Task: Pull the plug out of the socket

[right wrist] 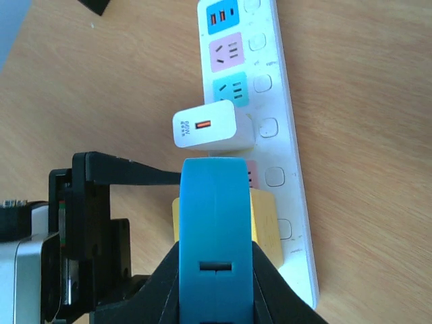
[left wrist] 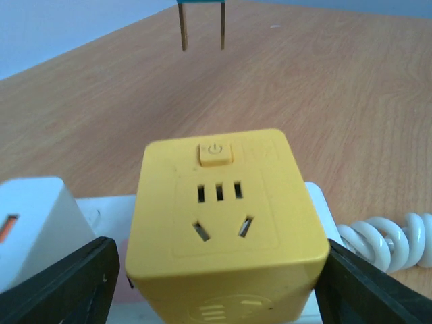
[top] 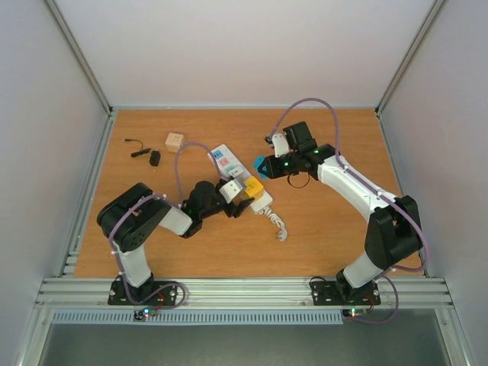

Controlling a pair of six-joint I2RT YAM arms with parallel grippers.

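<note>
The socket is a long white strip lying slantwise on the wooden table, with a coiled white cord at its near end. A yellow cube adapter and a white charger sit plugged into it. My left gripper straddles the yellow cube with its jaws open, and a thin gap shows at the left finger. My right gripper is shut on the blue plug. It holds the plug above the strip with its two bare prongs in the air.
At the back left lie a small wooden block, a black adapter and a thin black cable. Pale walls enclose the table on three sides. The left arm's fingers lie close beside the yellow cube.
</note>
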